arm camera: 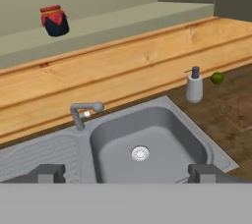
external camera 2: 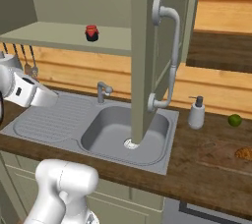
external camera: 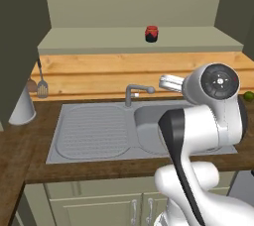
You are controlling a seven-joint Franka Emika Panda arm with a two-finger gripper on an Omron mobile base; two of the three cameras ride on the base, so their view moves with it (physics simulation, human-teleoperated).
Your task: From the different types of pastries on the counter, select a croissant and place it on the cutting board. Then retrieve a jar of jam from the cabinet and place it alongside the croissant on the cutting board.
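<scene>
The jar of jam [external camera: 151,33] [external camera 2: 91,33] [arm camera: 54,20], dark with a red lid, stands alone on the shelf of the cabinet, whose grey-green door [external camera 2: 142,56] hangs open. On the counter [external camera 2: 197,169] at the far right the croissant [external camera 2: 243,153] lies on the cutting board [external camera 2: 221,155] [arm camera: 239,111]. My gripper [arm camera: 127,174] hovers over the sink basin, open, with nothing between its fingers [arm camera: 47,173]. It is well below the jar and nearer to me.
A steel sink [external camera: 89,131] with a faucet [arm camera: 83,112] lies under the hand. A soap dispenser [external camera 2: 197,112] and a lime [external camera 2: 235,120] stand right of it. The open door's curved handle [external camera 2: 170,56] juts out above the basin. Utensils [external camera: 42,88] hang at the left.
</scene>
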